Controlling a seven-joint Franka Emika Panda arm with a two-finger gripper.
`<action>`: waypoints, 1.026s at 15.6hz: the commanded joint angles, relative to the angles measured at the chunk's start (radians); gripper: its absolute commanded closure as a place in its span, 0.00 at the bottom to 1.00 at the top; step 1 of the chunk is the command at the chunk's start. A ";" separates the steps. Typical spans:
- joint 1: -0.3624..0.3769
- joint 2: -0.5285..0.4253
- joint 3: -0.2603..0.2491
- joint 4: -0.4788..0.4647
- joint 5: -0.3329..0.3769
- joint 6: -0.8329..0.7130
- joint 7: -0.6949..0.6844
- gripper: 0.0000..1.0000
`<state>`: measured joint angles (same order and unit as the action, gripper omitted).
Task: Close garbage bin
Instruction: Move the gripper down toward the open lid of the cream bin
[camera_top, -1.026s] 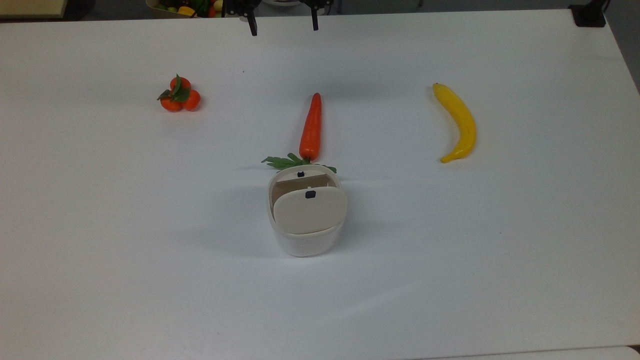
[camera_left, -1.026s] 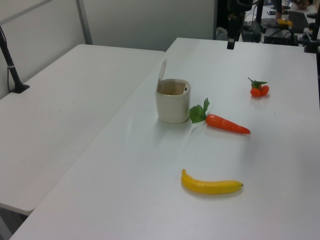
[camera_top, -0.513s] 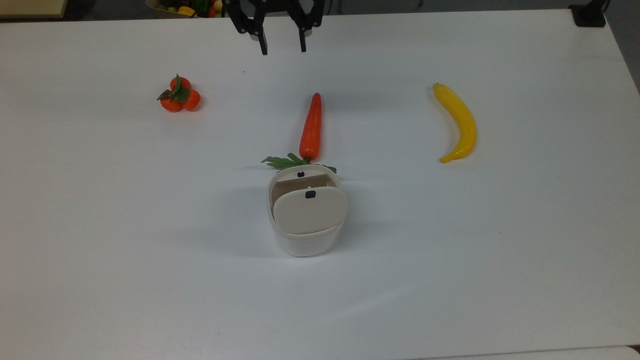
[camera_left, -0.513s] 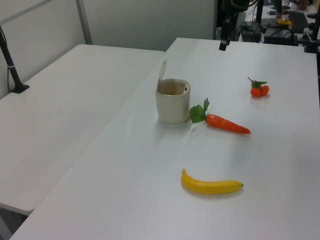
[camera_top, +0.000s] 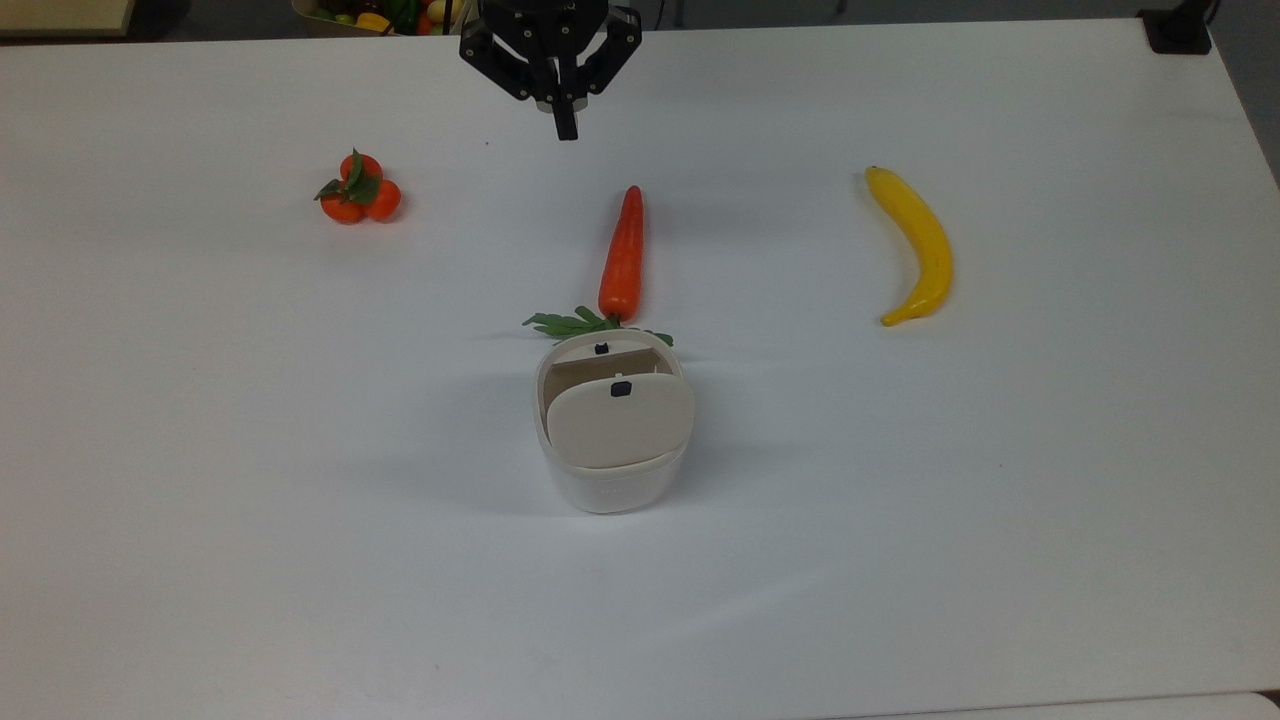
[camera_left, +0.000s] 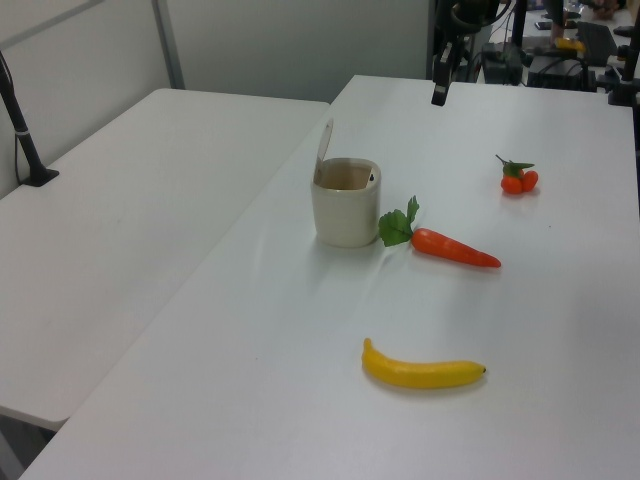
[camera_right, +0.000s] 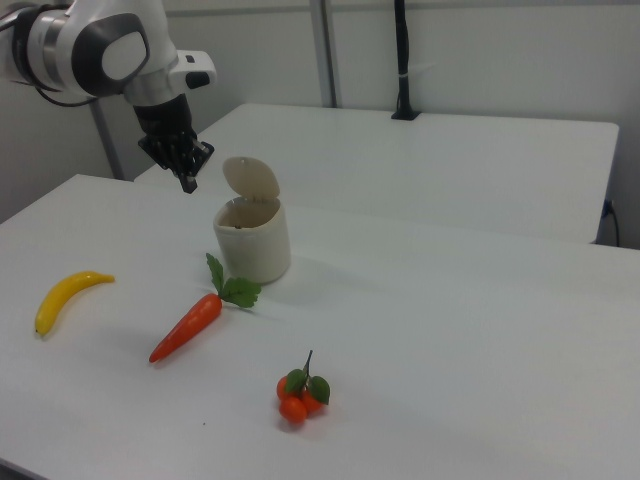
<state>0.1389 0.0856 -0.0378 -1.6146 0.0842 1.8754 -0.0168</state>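
Gripper (camera_top: 566, 130), top centre of the top view, has just clenched empty, ready to push the bin's (camera_top: 612, 470) raised lid (camera_top: 620, 420).

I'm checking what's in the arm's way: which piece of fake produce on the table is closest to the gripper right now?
The carrot. Its tip points up toward the shut gripper in the top view, while the tomatoes and the banana lie farther off to either side.

The light is bright and even. The white desk (camera_top: 200, 450) shines a little. Shadows are soft and pale. Nothing looks blurry.
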 joint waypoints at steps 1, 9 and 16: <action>0.007 0.003 -0.004 -0.001 0.002 0.050 0.037 1.00; 0.018 0.143 -0.001 0.057 -0.012 0.332 0.173 1.00; 0.019 0.279 0.006 0.179 -0.011 0.513 0.262 1.00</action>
<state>0.1494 0.3167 -0.0361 -1.4868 0.0844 2.3159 0.1760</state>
